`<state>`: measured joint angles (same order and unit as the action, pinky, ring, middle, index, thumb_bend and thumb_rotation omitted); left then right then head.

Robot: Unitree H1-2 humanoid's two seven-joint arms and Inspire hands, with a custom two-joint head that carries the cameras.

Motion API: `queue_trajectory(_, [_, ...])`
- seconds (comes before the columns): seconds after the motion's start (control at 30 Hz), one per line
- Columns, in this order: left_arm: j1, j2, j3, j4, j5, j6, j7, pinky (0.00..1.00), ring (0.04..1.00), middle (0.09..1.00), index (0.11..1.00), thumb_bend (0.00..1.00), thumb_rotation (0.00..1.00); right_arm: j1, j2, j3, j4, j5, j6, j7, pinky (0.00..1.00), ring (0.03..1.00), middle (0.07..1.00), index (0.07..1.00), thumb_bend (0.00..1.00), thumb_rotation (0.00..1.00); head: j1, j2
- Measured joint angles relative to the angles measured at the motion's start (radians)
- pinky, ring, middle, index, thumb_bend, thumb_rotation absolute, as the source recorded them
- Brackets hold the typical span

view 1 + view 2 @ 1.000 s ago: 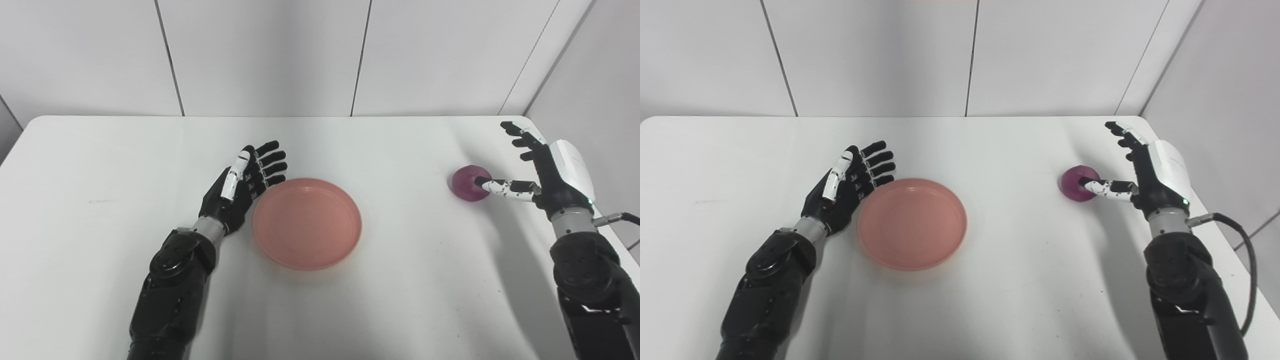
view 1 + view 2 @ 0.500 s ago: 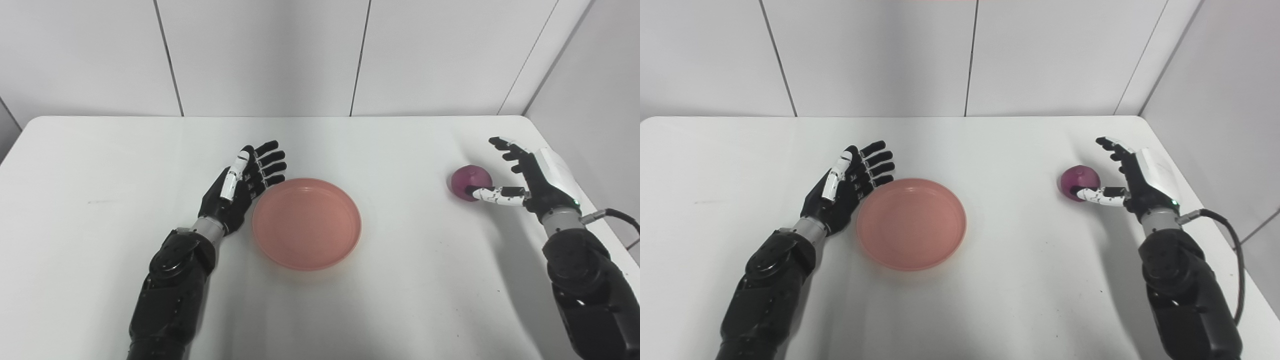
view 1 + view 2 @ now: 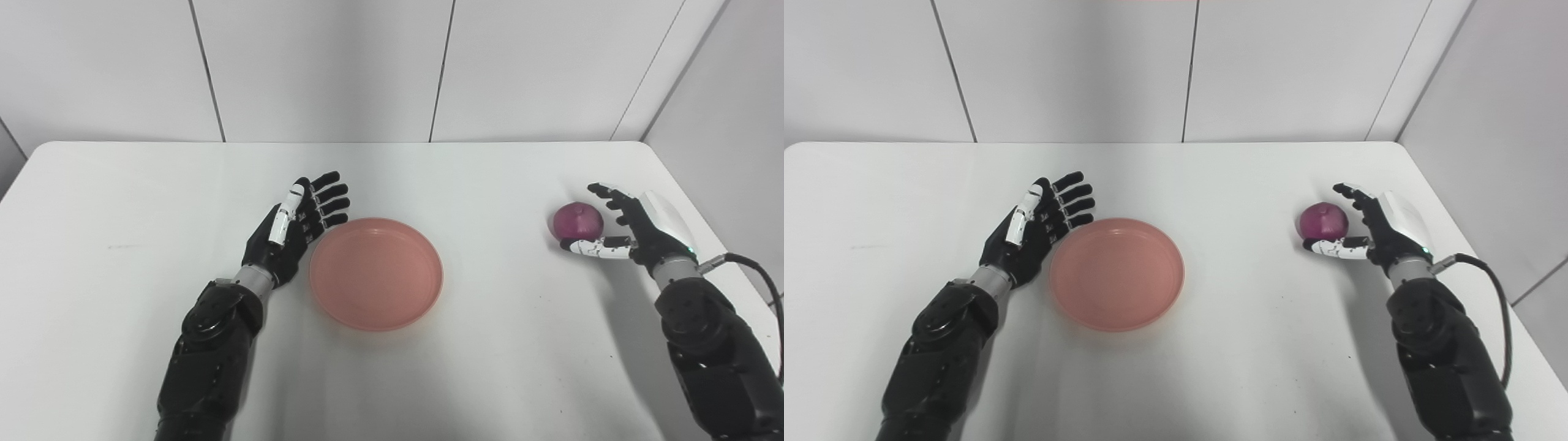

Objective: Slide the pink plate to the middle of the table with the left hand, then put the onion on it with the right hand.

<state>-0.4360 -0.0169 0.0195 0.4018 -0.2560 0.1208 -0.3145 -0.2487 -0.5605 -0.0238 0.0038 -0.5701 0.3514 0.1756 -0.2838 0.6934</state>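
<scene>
The pink plate [image 3: 375,273] lies near the middle of the white table [image 3: 110,202]. My left hand [image 3: 294,225] rests open just left of the plate's rim, fingers spread and pointing up and right, close to the rim without gripping it. A purple onion [image 3: 577,222] sits on the table at the right. My right hand [image 3: 631,228] is open and cupped around the onion's right side, the thumb under its near side and the fingers behind it. The fingers are not closed on the onion.
The table's right edge [image 3: 704,202] runs close beside my right hand, with a grey wall beyond. A black cable [image 3: 759,269] trails from the right wrist. White wall panels stand behind the table's far edge.
My right hand has lowered and come closer, moving from above and beside the onion to cupping it from the right. The left hand and the plate have stayed put.
</scene>
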Motion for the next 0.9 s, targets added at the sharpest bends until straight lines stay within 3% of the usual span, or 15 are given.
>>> queue_trajectory(0.9, [0.0,0.003,-0.001,0.0,-0.004,-0.001,-0.002,0.8,0.823,0.825,0.8,0.37,1.0,-0.072,-0.002,0.042,0.119,0.013,0.003,0.008,0.76,0.848,0.879,0.876,0.98,0.37,-0.012,-0.003])
